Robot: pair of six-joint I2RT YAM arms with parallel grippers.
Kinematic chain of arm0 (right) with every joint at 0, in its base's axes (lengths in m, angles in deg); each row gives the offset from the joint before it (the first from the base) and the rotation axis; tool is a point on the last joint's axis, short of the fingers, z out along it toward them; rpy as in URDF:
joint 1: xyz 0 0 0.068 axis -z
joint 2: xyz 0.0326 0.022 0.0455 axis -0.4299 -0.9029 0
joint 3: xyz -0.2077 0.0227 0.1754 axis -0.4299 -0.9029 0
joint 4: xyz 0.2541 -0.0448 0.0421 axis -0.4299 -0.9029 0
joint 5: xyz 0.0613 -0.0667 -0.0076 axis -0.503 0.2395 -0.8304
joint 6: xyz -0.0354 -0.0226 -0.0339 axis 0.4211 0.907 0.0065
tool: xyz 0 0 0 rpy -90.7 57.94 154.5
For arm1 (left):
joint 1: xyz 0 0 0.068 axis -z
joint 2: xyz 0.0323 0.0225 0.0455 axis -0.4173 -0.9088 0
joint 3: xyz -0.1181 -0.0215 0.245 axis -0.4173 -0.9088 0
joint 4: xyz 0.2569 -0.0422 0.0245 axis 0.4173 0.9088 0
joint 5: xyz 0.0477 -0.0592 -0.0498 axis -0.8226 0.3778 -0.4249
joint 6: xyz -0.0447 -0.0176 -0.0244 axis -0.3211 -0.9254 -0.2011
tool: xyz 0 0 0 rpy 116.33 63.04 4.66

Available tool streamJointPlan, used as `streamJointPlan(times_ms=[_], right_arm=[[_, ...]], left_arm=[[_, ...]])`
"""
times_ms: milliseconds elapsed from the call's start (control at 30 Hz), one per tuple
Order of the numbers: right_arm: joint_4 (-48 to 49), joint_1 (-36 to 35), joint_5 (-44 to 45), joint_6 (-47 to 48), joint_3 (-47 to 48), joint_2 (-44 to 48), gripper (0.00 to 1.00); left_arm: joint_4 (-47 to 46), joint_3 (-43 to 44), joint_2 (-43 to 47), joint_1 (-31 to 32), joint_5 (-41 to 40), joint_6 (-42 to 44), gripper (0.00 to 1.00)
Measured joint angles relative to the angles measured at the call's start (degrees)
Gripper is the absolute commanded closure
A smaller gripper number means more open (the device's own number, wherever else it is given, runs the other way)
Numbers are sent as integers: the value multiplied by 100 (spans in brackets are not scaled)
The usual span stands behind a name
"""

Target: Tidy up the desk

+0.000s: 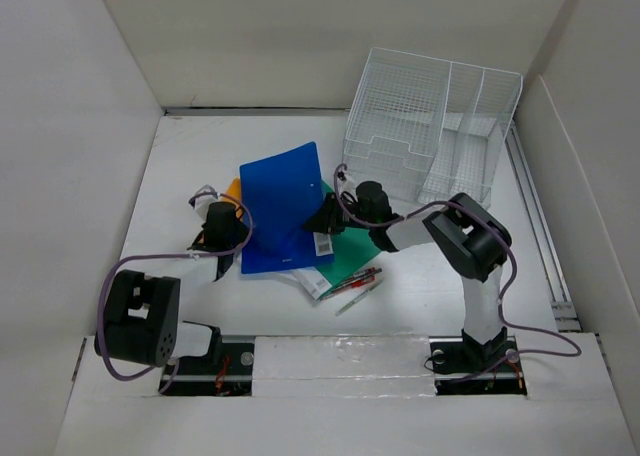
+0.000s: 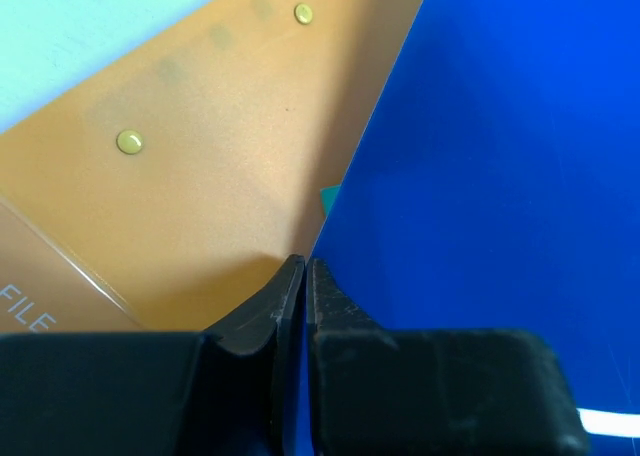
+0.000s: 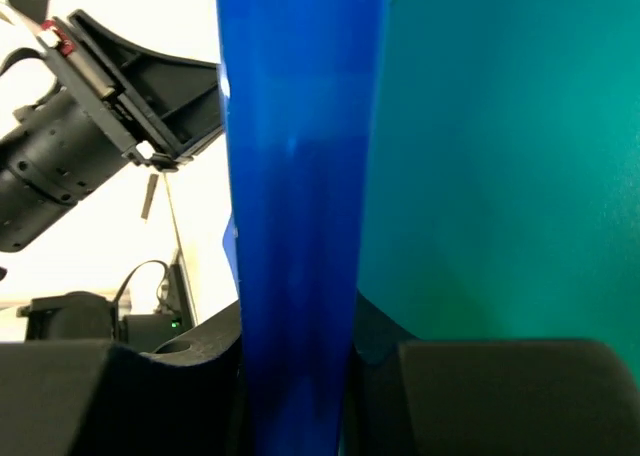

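Blue plastic is filling part of both wrist views: a blue folder (image 1: 280,206) is sitting in the middle of the desk (image 1: 420,286), the broad white tabletop walled by white panels, and both arms are meeting at it. The left gripper (image 2: 303,266) is reaching in at the folder's lower left edge, and its jaws are pressing together on that thin edge, with the blue sheet running straight down into the seam between the fingers. The right gripper (image 3: 298,326) is working at the folder's right edge, and its wrist view is showing the folder edge-on, filling the gap between the two fingers, which are lying against it on either side. An orange folder (image 2: 220,156) is lying under the blue one, peeking out at its left side, with two brass studs showing on it. A green folder (image 1: 355,256) is lying under the blue folder's lower right corner, just beneath the right gripper. Some pens (image 1: 352,284) are resting on the desk at the green folder's near edge. A white wire-mesh organizer (image 1: 430,126) is standing at the far right of the desk, behind the right arm.
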Motion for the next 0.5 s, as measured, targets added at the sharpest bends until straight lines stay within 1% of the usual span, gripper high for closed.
streamJointPlan(times_ms=[100, 133, 200, 233, 333, 433, 500], right_arm=[[-385, -61, 160, 181, 52, 229, 100], [-553, -96, 210, 275, 109, 332, 100], [-894, -166, 280, 470, 302, 525, 100], [-1088, -227, 323, 584, 452, 625, 100], [-1593, -407, 476, 903, 914, 1025, 100], [-2072, -535, 708, 1217, 1366, 1558, 100], [-2354, -533, 907, 1432, 1626, 1974, 100]], left_arm=[[98, 0, 199, 0, -13, -24, 99], [177, 0, 326, 0, -39, -39, 90], [396, 0, 791, 0, -46, -109, 81], [476, 9, 1108, 17, -4, -166, 59], [761, 190, 2173, 83, 24, -291, 32], [957, 643, 3136, 85, 0, -334, 31], [1080, 1032, 3565, 85, 2, -304, 31]])
